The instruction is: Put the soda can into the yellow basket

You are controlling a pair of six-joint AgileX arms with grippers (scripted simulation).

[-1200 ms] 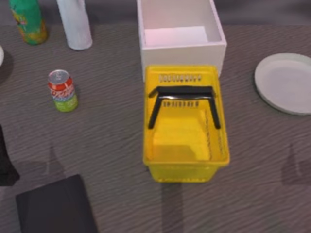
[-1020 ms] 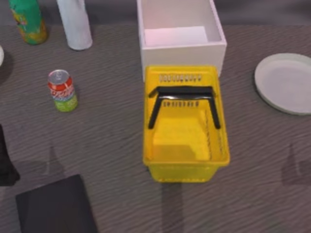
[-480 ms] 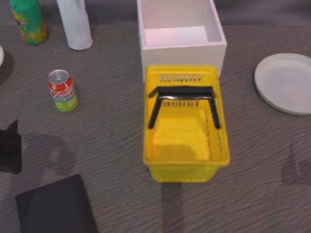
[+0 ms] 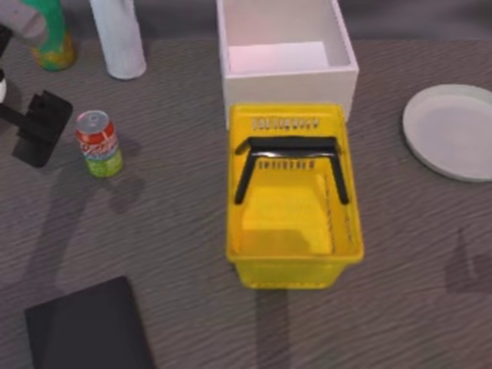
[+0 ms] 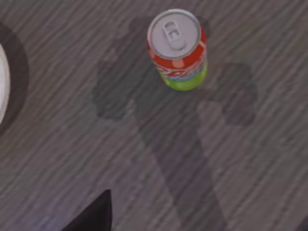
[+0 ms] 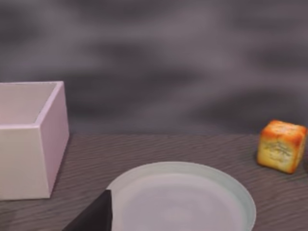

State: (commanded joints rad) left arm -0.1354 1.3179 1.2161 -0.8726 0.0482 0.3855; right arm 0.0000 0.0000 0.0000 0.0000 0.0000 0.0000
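The soda can (image 4: 98, 144), silver top with a red band over lime green, stands upright on the table's left side. In the left wrist view the soda can (image 5: 178, 48) shows from above, with the gripper's shadow falling across it. My left gripper (image 4: 42, 127) hovers just left of the can, open and empty; one dark fingertip (image 5: 98, 216) shows at the frame's edge. The yellow basket (image 4: 292, 270) sits at the table's middle, its black handle folded across the top. My right arm is out of the top view; one of its fingers (image 6: 96, 214) shows with nothing held.
A white box (image 4: 288, 81) stands right behind the basket. A white plate (image 4: 453, 131) lies at the right, an orange cube (image 6: 281, 146) beyond it. A green bottle (image 4: 50, 34) and a white cylinder (image 4: 119, 38) stand at the back left. A black slab (image 4: 88, 327) lies front left.
My left gripper has come up from the table's front-left edge to beside the can, and its shadow now reaches the can. The can, the basket and the right arm have not moved.
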